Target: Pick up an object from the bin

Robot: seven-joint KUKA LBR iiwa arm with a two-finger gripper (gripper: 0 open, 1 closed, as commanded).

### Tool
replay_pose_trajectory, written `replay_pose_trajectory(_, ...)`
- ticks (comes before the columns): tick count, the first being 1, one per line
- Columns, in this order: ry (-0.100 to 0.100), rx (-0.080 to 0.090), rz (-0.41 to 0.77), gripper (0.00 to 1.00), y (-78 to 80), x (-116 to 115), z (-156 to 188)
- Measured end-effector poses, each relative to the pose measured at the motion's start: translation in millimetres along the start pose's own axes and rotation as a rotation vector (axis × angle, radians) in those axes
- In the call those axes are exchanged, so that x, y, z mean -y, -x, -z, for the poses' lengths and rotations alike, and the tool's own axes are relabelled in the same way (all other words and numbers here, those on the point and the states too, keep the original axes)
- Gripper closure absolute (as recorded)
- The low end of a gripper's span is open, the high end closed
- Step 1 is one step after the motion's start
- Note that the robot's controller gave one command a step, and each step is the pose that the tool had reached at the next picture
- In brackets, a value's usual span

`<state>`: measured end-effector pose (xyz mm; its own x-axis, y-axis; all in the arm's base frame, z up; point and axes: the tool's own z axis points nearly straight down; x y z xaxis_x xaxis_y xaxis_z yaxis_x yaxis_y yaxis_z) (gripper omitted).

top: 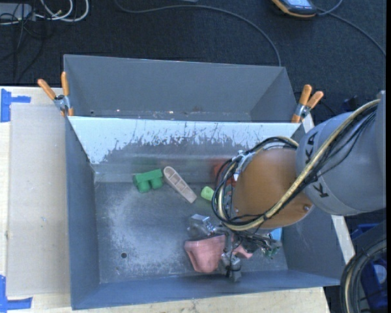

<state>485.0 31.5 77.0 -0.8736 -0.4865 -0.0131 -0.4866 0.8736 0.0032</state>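
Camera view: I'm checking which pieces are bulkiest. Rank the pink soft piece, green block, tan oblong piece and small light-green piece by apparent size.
1. pink soft piece
2 and 3. green block and tan oblong piece, too alike to rank
4. small light-green piece

- We are seeing a block (146,180) lying in the bin (117,240), left of the middle and toward the back wall.
- We are finding an oblong piece (180,183) lying just right of the block, slanting toward the front.
- We are seeing a small cube (207,192) sitting right of that piece, close beside the arm's wrist cover (267,188).
- We are seeing a crumpled lump (205,254) resting near the front wall, with the gripper (232,268) at its right edge.
- We are noticing small bits (201,225) lying just behind the lump.
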Motion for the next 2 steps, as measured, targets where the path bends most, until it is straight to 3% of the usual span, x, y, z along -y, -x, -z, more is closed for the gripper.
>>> replay_pose_trajectory(1,0.001,-0.001,0.0,1.0,-0.5,-0.4,2.7)
replay_pose_trajectory(2,0.001,-0.003,0.001,1.0,-1.7,-0.6,27.9)
